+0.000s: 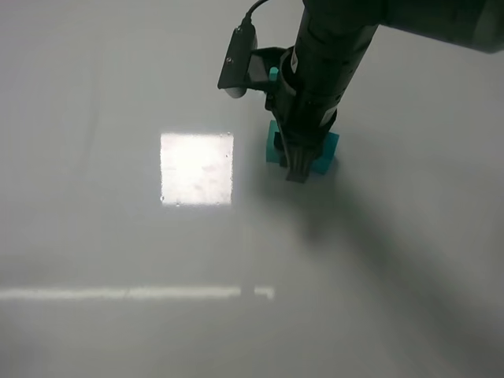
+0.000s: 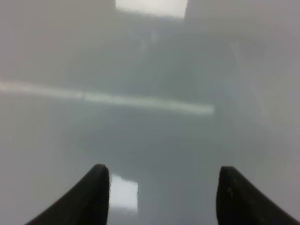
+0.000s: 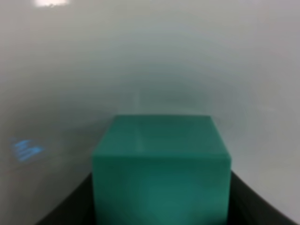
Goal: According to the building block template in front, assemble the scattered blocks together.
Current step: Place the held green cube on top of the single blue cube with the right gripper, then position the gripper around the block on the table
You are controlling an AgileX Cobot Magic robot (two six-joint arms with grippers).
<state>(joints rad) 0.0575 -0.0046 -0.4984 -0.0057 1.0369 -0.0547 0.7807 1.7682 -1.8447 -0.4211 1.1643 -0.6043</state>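
A: Biggest first, quick. What's there?

B: A white table [image 1: 94,236] with a glare patch [image 1: 197,168] and a pale streak [image 1: 134,293] on it. The black right arm [image 1: 331,55] comes in from the top right of the high view, with a wrist camera [image 1: 236,63] hanging off its left side.

A: Blocks versus the jaws?

B: The right gripper [image 1: 298,167] is down on a pair of cubes. A sea-green cube [image 1: 274,146] pokes out left of the fingers, and a teal-blue cube [image 1: 327,150] pokes out on the right. They look flush, but the arm hides the seam. Both sit on the table near the glare patch, on its right.

A: Jaw state?

B: In the right wrist view the sea-green cube [image 3: 161,164] fills the gap, with a dark finger [image 3: 70,208] against each flank, so it's pinched. The teal-blue one is hidden behind it there.

A: Left side?

B: The left gripper [image 2: 161,176] has its fingers spread, with only table between them. It holds nothing.

A: Any text?

B: There's a blue smear [image 3: 26,149] on the table in the right wrist view, too blurred to read.

A: Counts?

B: One sea-green cube at the fingers, another sea-green piece showing by the wrist camera, one teal-blue cube, two grippers, and one arm in the high view.
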